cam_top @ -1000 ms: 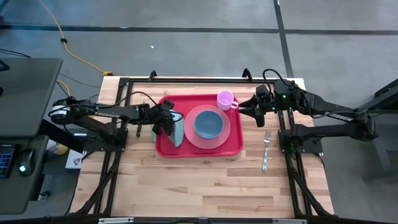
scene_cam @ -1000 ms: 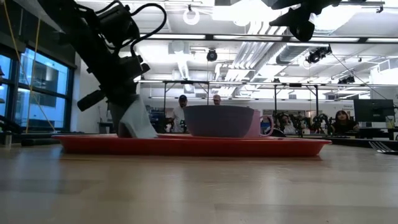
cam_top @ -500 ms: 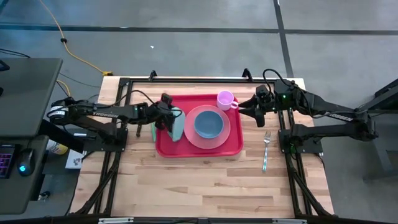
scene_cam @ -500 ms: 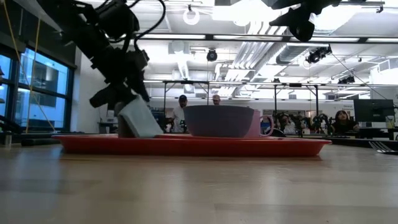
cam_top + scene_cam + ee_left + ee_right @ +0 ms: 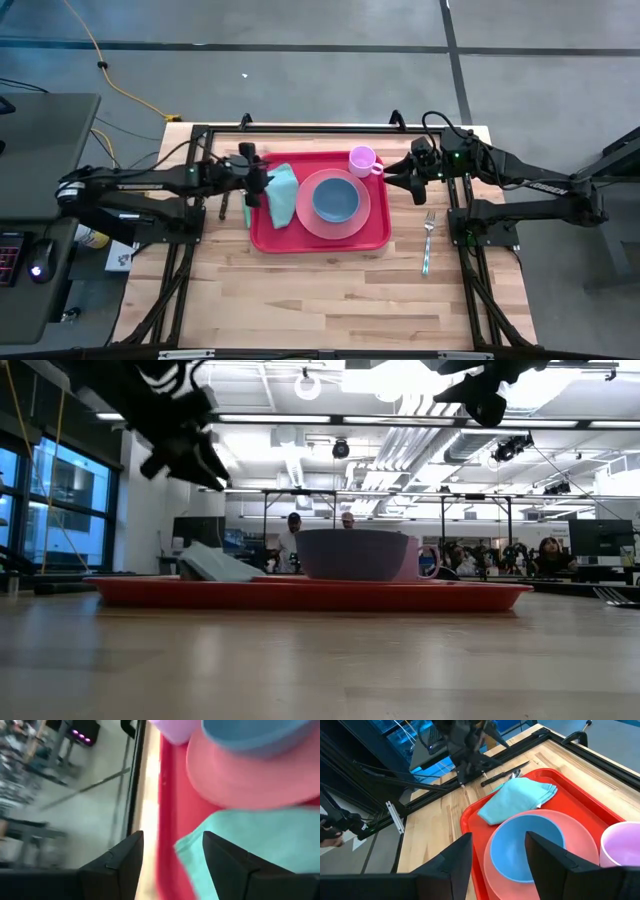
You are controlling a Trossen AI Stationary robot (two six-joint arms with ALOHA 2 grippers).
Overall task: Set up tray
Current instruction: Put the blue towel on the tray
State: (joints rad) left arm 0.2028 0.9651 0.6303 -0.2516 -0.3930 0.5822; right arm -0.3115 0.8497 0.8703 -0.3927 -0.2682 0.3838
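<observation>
The red tray lies mid-table. On it a pink plate carries a blue bowl, and a pink cup stands at its far right corner. A folded teal napkin lies flat on the tray's left part, beside the plate. My left gripper hangs open above the tray's left rim, clear of the napkin. My right gripper waits open in the air by the tray's right side, near the cup, with nothing between its fingers.
A fork lies on the wood right of the tray. A dark utensil lies left of the tray, under my left arm. Black frame rails run along the far edge and both sides. The near half of the table is bare wood.
My left gripper has opened and let go of the teal napkin, then risen, rolling as it went. The napkin, held upright on the tray before, has dropped flat onto the tray's left part.
</observation>
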